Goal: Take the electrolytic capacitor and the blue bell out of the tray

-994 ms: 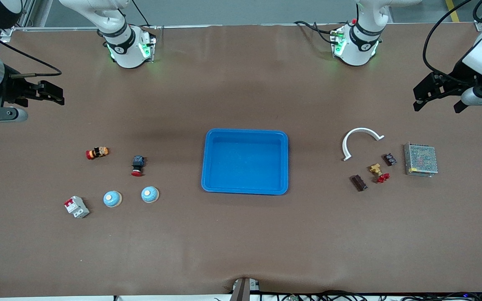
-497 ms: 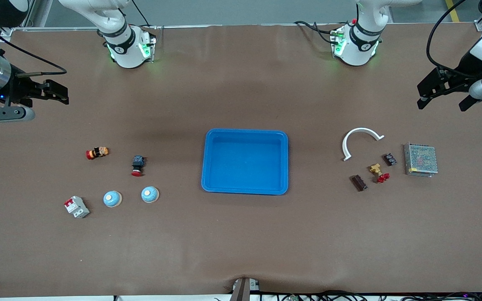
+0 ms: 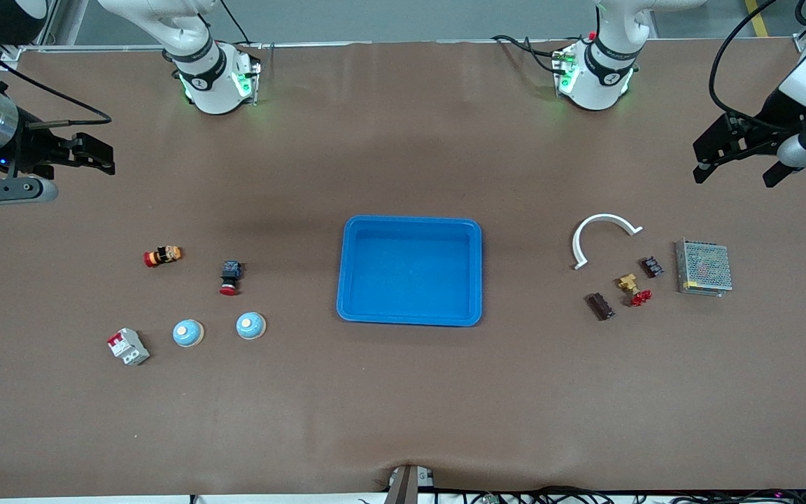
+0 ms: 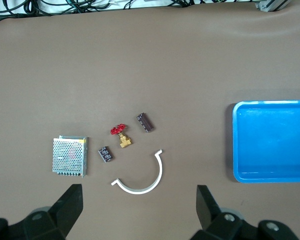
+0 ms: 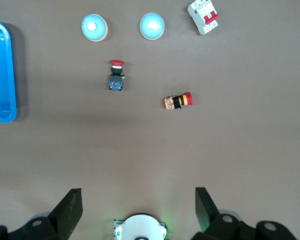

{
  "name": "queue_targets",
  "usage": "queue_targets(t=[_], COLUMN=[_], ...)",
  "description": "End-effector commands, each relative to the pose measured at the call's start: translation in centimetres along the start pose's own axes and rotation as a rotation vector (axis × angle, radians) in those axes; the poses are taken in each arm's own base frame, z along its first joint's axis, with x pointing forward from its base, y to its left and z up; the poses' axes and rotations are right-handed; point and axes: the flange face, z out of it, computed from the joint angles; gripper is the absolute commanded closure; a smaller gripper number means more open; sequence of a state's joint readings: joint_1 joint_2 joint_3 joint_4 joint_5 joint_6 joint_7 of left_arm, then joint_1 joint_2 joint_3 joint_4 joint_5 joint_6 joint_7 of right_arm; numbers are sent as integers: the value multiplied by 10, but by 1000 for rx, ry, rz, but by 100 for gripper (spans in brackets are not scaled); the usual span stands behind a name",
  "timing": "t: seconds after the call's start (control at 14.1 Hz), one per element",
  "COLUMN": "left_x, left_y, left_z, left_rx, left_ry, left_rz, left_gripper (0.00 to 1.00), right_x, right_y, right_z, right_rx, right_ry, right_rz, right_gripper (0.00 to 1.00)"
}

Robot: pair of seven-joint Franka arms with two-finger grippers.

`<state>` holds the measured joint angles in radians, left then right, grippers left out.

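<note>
At mid-table the tray (image 3: 410, 318) is being left empty, a bell (image 3: 251, 325) lying toward the right arm's end, while left gripper (image 3: 735, 171) and right gripper (image 3: 108, 159) are being held, fingers apart and barely shifted, over the table's ends.

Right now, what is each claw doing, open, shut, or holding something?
Left claw: open, empty, over bare table near the white curved plastic strip.
Right claw: open, empty, over bare table at its own end.
</note>
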<state>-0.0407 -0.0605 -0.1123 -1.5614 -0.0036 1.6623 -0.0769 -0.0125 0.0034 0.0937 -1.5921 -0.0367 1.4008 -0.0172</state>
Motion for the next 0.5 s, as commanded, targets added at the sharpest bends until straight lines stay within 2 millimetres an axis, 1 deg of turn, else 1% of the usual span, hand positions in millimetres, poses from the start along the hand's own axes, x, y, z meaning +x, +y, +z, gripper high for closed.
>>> queue_targets(t=[0.0,0.14,0.43], left_x=[2,2,3], left_y=[2,3,-3], left_z=[-5,-5,-4], left_rx=[-23,-24,-22], left_ry=[-1,-1,-2], left_rz=[-1,0,-6], left_gripper=[0,0,0], right_x=[-6,-6,-6], right_y=[-4,-6,-5], right_z=[-6,-7,-8], right_rx=[13,12,13], right_ry=[9,10,14], right_rz=[-14,-19,-17], right_gripper=[0,0,0])
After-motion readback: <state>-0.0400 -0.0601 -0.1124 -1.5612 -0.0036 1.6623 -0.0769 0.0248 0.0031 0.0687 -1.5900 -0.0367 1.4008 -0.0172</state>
